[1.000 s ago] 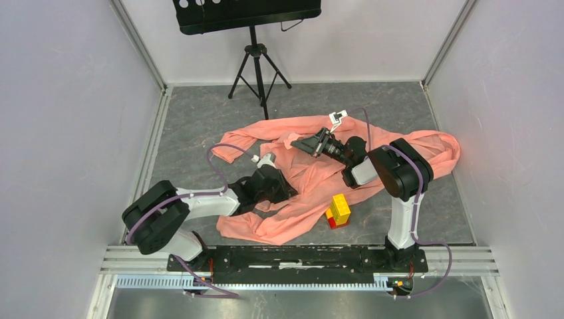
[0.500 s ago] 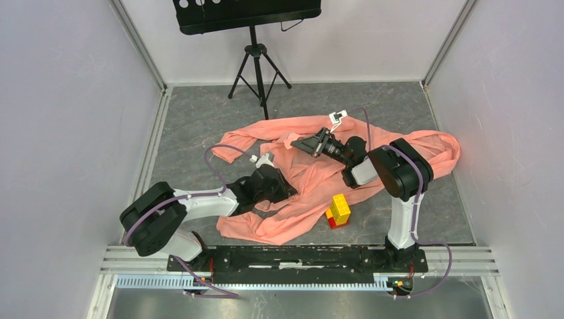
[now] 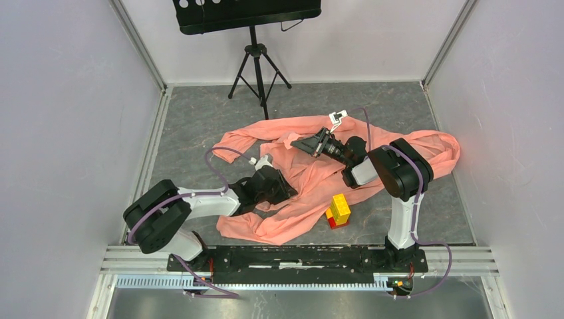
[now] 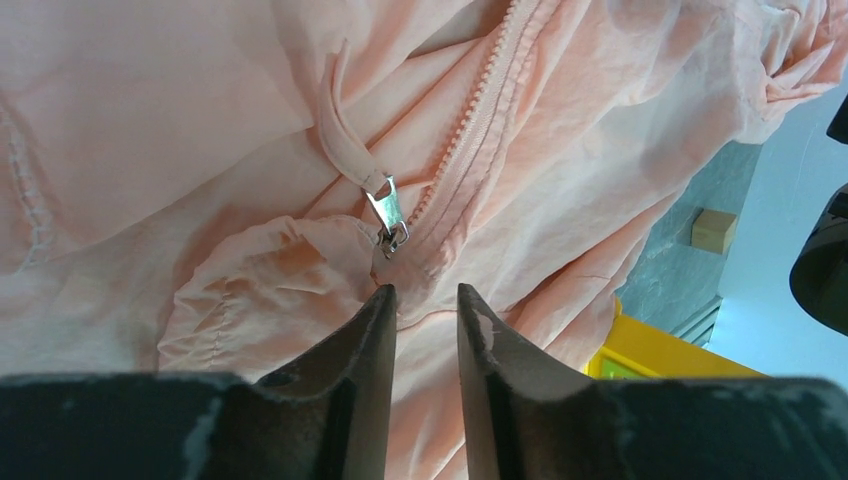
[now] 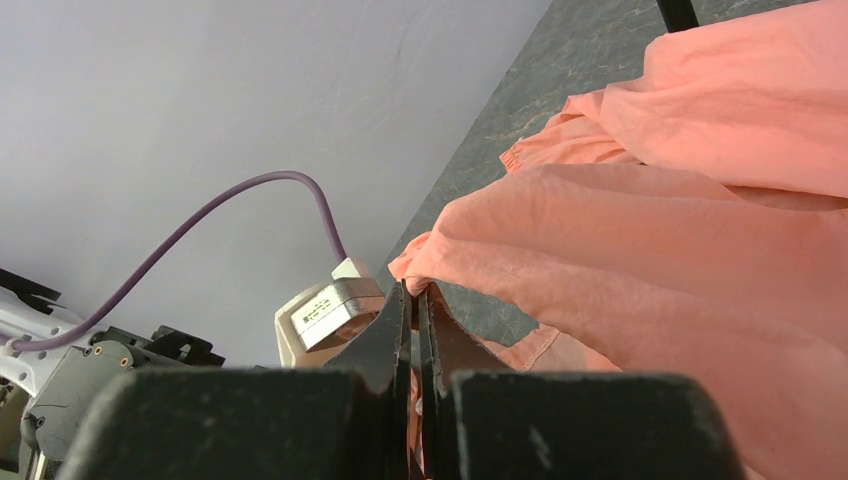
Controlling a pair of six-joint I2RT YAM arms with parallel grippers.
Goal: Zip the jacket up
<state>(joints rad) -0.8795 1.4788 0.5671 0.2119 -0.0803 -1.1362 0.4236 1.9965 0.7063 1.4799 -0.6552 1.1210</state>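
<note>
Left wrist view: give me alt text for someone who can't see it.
The left hand has its two dark fingers slightly apart, just below a small metal zipper pull on the crumpled salmon-pink jacket. The zipper teeth run up and right from the pull, and a yellow block peeks out at lower right.

Grey table [image 3: 199, 113], pink jacket [image 3: 306, 193], block stack [image 3: 339, 209], tripod [image 3: 257, 50]

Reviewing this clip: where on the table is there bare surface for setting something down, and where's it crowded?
Bare table: the far-left patch between the tripod and the jacket, the far-right corner behind the jacket, and the near-right strip beside the block stack. Crowded: the middle, where the left gripper and right gripper meet the jacket.
</note>
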